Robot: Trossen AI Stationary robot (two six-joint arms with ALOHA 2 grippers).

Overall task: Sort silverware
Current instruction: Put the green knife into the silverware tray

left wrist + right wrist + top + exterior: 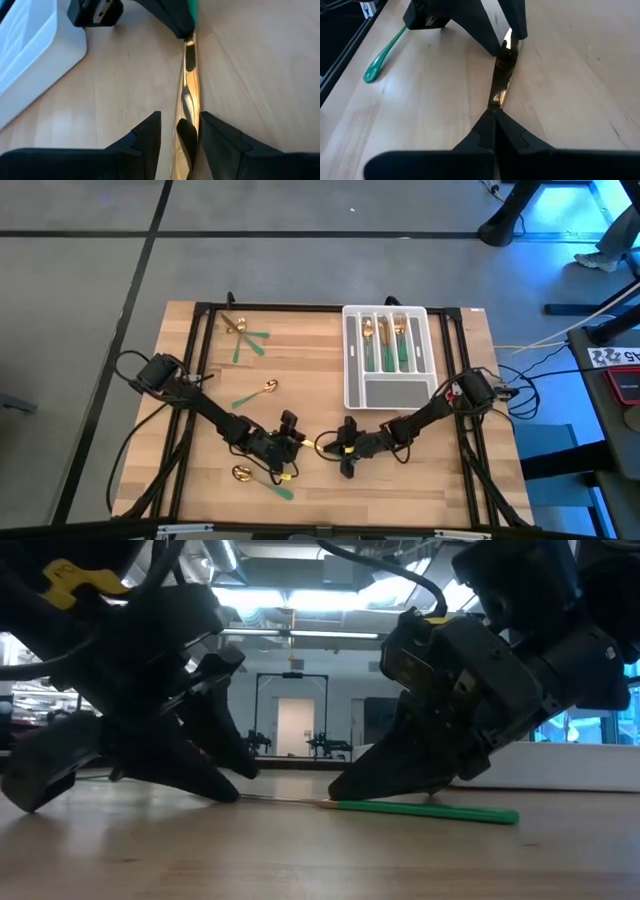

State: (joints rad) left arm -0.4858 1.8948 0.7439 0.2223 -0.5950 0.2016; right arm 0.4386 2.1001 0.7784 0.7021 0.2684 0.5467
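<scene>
A knife with a gold blade (pixel 190 75) and a green handle (pixel 430 810) lies flat on the wooden table near its near edge, between my two grippers. My right gripper (pixel 495 112) is shut on it. My left gripper (pixel 180 117) is open, with one finger on either side of the blade's free end (pixel 507 42); I cannot tell whether they touch it. In the high view the left gripper (pixel 297 442) and the right gripper (pixel 345 450) face each other across the knife (pixel 322 445). My right gripper pinches the knife between its two shut fingers at the blade's handle end (pixel 495 102). It comes slanting down from the table's right, with the fingers along the knife. The blade stretches toward the left gripper, and the handle lies on the table behind the fingers (pixel 400 780).
The grey-white slotted tray (pixel 388 355) sits at the far right and holds several pieces. Loose pieces lie at the far left (pixel 240 330), at mid left (pixel 258 390) and by the near edge (pixel 243 472). A green handle (pixel 382 52) lies close to the left arm.
</scene>
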